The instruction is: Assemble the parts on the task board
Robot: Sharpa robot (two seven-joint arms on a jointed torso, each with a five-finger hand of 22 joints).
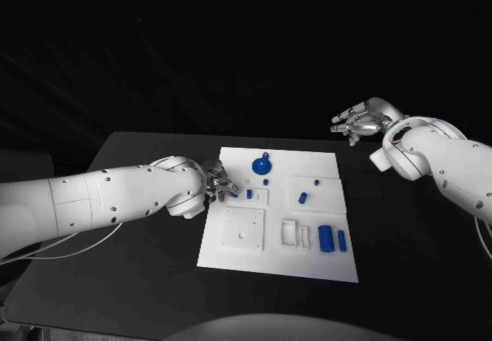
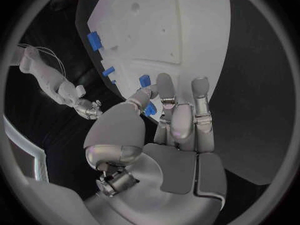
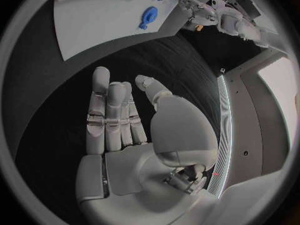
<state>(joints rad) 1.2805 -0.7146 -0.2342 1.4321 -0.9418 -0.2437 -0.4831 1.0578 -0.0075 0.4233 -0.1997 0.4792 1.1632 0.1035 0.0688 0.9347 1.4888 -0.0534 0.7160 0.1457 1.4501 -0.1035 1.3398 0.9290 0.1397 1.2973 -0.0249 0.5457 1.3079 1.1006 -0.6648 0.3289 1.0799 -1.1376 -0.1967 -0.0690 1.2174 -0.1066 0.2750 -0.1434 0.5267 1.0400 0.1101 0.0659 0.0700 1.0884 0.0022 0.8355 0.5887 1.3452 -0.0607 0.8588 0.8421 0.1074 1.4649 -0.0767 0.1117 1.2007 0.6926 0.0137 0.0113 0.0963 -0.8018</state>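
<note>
Two white arms frame your task board (image 1: 238, 250), the white plate lying at the centre of the black table (image 1: 123, 284) in the head view. Nearest you, toward the board's lower right, a pair of blue cylinders (image 1: 326, 239) lies flat just beside a small white bracket (image 1: 290, 232), with a square white plate (image 1: 244, 228) to their left. At mid-frame left, your left hand (image 1: 215, 180) rests at the board's left edge; in the left wrist view its thumb and a finger (image 2: 165, 91) touch a small blue part (image 2: 145, 80), though you cannot tell whether it is gripped. Further up the board sits a short blue peg (image 1: 303, 197), and beyond it a round blue knob (image 1: 262, 166) near the top edge. Farthest, at upper right, your right hand (image 1: 357, 123) hovers off the board above the table's far edge, fingers extended and holding nothing.
</note>
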